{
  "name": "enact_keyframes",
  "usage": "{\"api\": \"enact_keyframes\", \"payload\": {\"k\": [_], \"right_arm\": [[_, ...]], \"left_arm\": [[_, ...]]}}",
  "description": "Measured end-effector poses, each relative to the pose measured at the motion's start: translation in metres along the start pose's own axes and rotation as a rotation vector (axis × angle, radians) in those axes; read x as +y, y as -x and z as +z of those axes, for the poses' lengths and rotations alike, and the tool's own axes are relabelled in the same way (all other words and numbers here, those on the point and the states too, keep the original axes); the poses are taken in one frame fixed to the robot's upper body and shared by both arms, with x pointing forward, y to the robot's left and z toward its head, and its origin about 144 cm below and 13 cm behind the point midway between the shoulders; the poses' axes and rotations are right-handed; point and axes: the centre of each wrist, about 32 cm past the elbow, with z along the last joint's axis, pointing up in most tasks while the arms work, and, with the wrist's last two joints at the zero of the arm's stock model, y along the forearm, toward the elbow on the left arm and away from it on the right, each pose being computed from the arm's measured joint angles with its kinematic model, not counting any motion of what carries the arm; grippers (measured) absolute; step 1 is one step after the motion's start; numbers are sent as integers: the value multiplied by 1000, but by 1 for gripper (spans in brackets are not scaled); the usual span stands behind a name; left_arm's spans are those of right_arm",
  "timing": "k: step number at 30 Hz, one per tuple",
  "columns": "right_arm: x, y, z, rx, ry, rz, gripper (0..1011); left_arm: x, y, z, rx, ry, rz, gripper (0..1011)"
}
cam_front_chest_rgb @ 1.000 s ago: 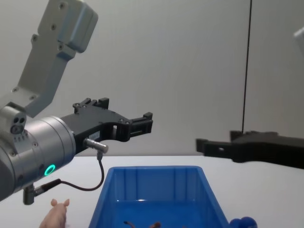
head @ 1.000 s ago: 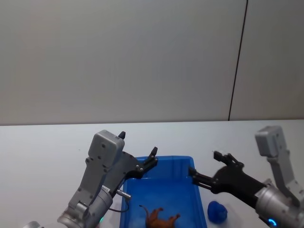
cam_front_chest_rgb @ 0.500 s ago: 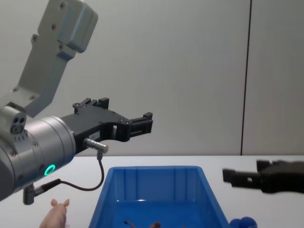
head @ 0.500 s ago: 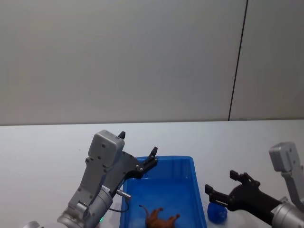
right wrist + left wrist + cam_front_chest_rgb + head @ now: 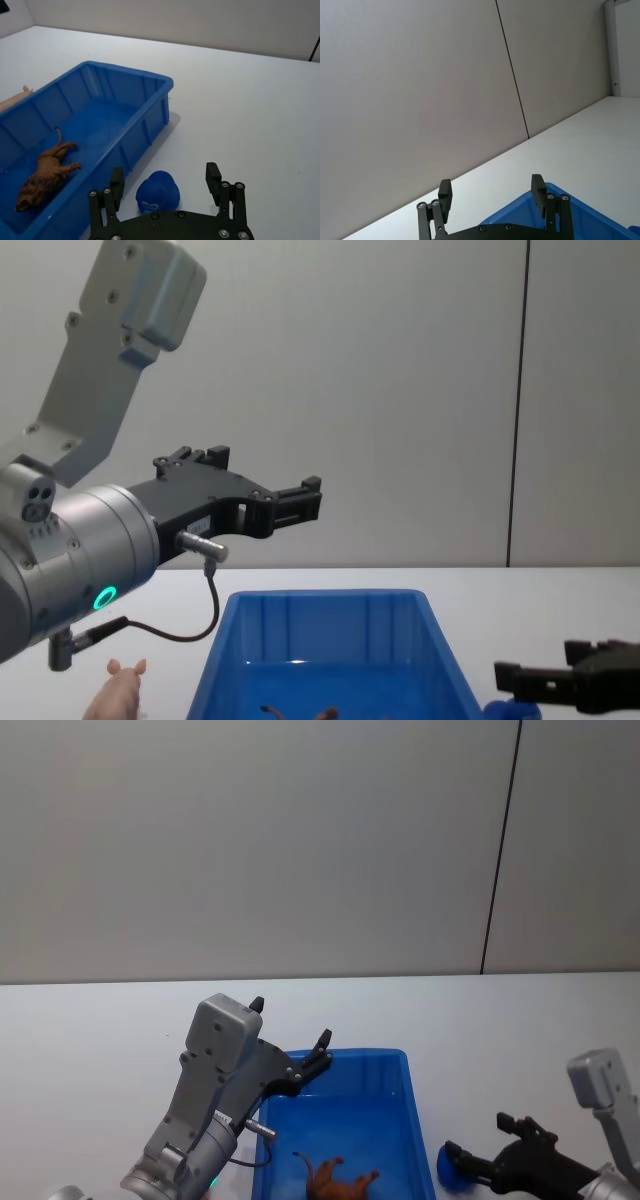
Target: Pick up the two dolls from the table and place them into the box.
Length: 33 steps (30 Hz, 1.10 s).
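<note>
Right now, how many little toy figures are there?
3. A brown lion lies inside the blue bin; a blue figure sits on the table right of the bin, at the right hand; a pink pig lies left of the bin.

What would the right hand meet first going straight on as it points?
Most likely the rounded blue toy figure: it lies just ahead of the open right hand, beside the big blue plastic bin.

Plain grey wall [image 5: 250,850] w/ dark vertical seam [image 5: 500,850]; white table [image 5: 80,1020].
</note>
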Motion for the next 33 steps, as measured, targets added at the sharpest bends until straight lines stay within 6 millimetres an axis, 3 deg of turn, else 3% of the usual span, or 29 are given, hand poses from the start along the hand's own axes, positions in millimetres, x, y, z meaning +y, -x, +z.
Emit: {"api": "enact_keyframes", "payload": {"k": [24,33], "right_arm": [[13,0,-11,-34,75,26,1001],[20,2,-14,-49,102,28,807]], "left_arm": [[0,0,0,0,0,0,1002],[0,0,0,0,0,0,1002]]}}
